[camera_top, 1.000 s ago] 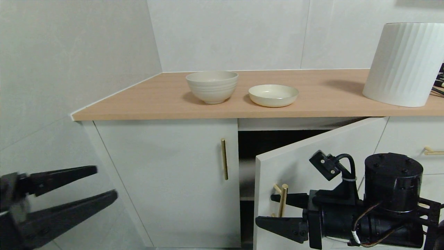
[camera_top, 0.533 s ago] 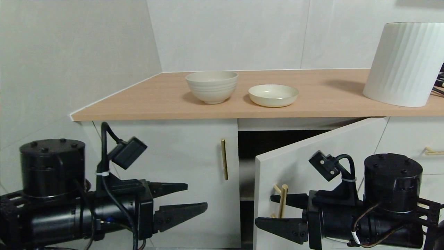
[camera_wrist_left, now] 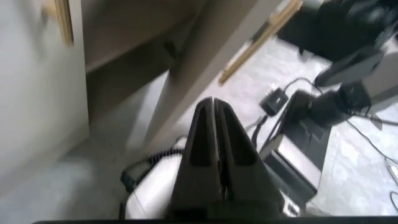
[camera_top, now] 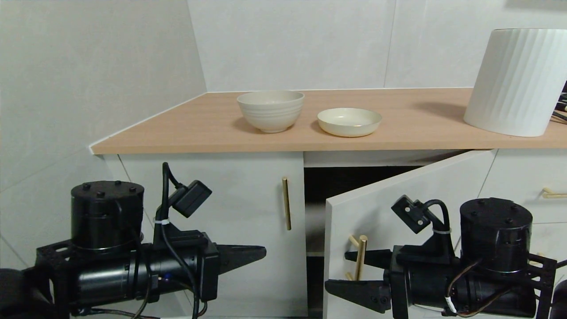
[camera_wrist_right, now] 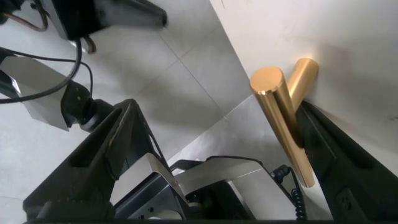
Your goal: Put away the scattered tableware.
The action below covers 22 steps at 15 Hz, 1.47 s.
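The left gripper [camera_top: 260,253] had its jaws pressed flat together, grasping nothing. The right gripper [camera_top: 338,270] was released, its jaws spread wide with the gold bar handle [camera_top: 362,256] of the half-open cabinet door [camera_top: 398,190] standing between them. In the right wrist view the bar sat just beside one finger [camera_wrist_right: 339,168] and well apart from the other.

The tableware lay high above both sets of jaws, on the wooden countertop [camera_top: 421,119]. The ribbed bowl [camera_top: 270,110] stood upright well above the clenched left tips. The shallow dish [camera_top: 349,121] sat near it, apart from it, well above the right jaws. A white fluted container [camera_top: 516,79] stood farther along the counter, beyond the right gripper's side. The closed cabinet door [camera_top: 212,199] and its gold handle [camera_top: 286,203] lay just past the left tips.
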Available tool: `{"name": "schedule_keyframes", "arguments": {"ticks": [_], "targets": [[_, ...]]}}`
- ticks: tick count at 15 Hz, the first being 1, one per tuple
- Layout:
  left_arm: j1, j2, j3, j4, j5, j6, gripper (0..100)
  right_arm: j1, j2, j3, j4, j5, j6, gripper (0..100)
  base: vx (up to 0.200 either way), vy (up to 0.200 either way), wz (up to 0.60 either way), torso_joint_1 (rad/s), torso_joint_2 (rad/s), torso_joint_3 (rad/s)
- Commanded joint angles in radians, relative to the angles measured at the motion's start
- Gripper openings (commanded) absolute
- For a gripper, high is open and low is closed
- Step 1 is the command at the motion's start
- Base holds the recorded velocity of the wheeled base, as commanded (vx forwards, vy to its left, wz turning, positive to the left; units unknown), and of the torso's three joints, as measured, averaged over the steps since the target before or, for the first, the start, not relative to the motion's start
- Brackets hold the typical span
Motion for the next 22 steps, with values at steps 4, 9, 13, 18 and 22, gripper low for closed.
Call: {"name": "schedule_keyframes", "arguments": {"ticks": [4, 9, 13, 18, 22], "targets": [[-0.081, 0.310, -0.145, -0.105, 0.070, 0.001, 0, -0.002, -0.003, 0.002, 0.000, -0.001, 0.000, 100, 0.000, 0.000, 0.00, 0.000, 0.00, 0.000], [-0.139, 0.526, -0.105, -0.575, 0.138, -0.109, 0, -0.002, -0.014, 0.003, 0.000, -0.001, 0.001, 100, 0.000, 0.000, 0.00, 0.000, 0.00, 0.000], [-0.170, 0.520, -0.121, -0.576, 0.147, -0.113, 0, -0.003, -0.014, 0.007, 0.000, -0.001, -0.002, 100, 0.000, 0.000, 0.00, 0.000, 0.00, 0.000], [-0.220, 0.527, -0.137, -0.581, 0.166, -0.113, 0, -0.025, -0.032, 0.030, 0.000, -0.005, -0.009, 100, 0.000, 0.000, 0.00, 0.000, 0.00, 0.000], [-0.246, 0.560, -0.180, -0.585, 0.202, -0.113, 0, -0.071, -0.054, 0.043, 0.002, -0.008, -0.016, 100, 0.000, 0.000, 0.00, 0.000, 0.00, 0.000]]}}
